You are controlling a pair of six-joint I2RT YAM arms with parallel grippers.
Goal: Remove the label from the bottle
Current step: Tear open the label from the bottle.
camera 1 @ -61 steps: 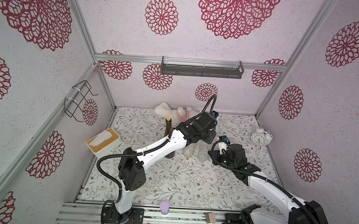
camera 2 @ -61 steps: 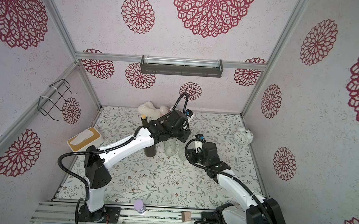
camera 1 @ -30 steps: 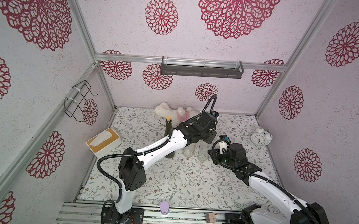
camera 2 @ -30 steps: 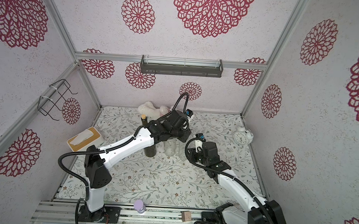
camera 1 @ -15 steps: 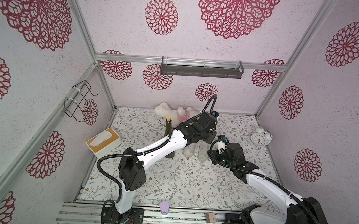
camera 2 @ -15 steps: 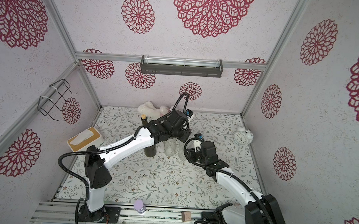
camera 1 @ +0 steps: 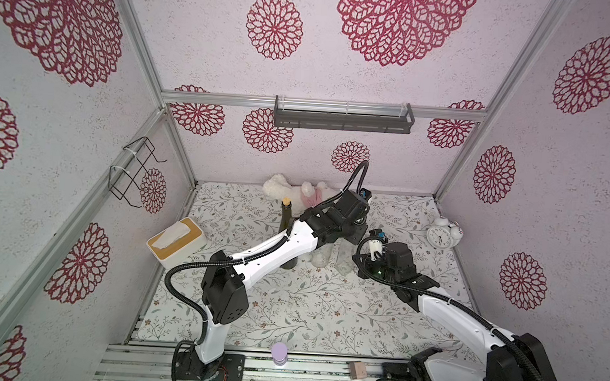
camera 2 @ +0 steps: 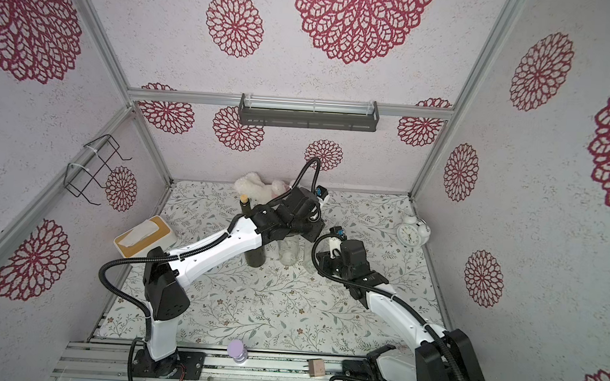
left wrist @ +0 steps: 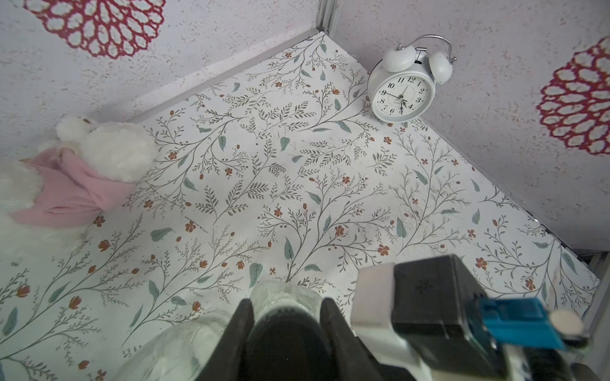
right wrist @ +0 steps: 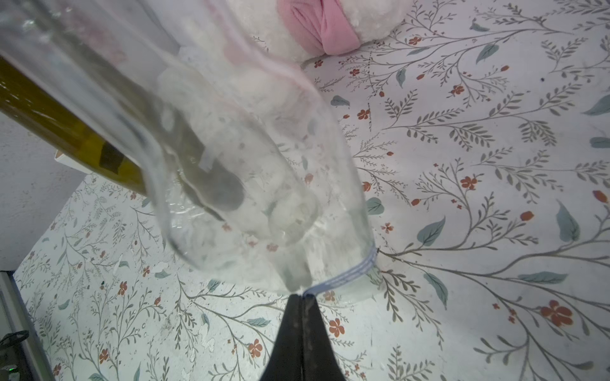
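A clear glass bottle [camera 1: 343, 259] [camera 2: 287, 252] is held above the table in both top views. My left gripper [left wrist: 286, 311] is shut on the bottle's neck [left wrist: 284, 293] from above, one dark finger on each side. In the right wrist view the bottle [right wrist: 264, 171] fills the upper left and middle. A thin blue-and-white striped label edge [right wrist: 350, 269] runs round its base. My right gripper [right wrist: 301, 297] is low at the bottle's foot, jaws pressed together on the loose end of that label. In the top views the right gripper [camera 1: 360, 262] [camera 2: 319, 261] touches the bottle's right side.
A dark green corked bottle [camera 1: 286, 230] stands just left of the clear one. A white plush toy with pink cloth [camera 1: 296, 194] lies at the back. A white alarm clock [camera 1: 442, 234] is at the right wall and a tissue box [camera 1: 173, 241] at the left. A purple-capped bottle [camera 1: 279, 353] sits at the front rail.
My right gripper has edged in toward the bottle's base and closed its jaws on the label end. The left arm has held still.
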